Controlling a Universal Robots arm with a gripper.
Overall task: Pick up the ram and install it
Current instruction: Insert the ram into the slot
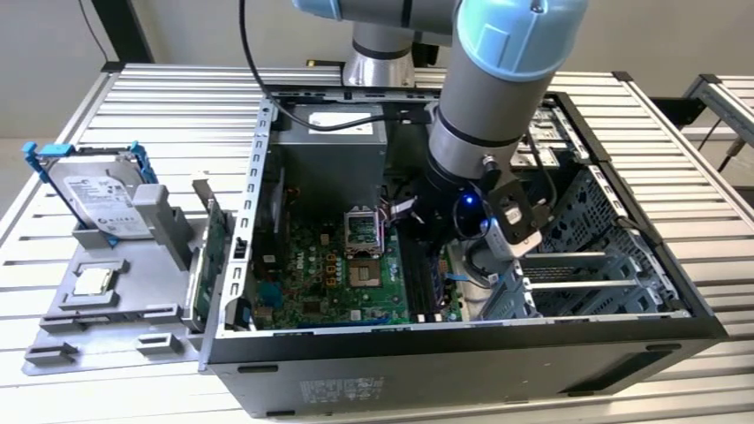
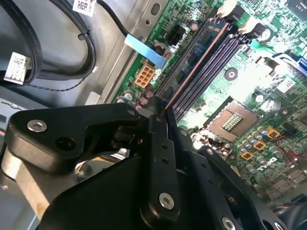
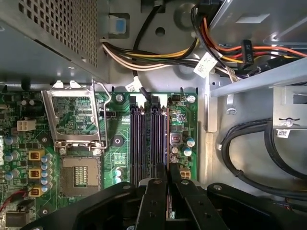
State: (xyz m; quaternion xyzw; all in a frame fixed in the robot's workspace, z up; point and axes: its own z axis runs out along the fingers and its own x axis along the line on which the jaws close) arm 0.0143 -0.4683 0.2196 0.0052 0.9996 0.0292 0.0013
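Your gripper [image 2: 160, 115] is clenched on the ram's [image 2: 196, 60] thin top edge over the motherboard's [image 2: 249, 76] slots; stiff, light, fragile

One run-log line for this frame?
gripper: shut on ram | ram: edge-on over memory slots | site: inside computer case
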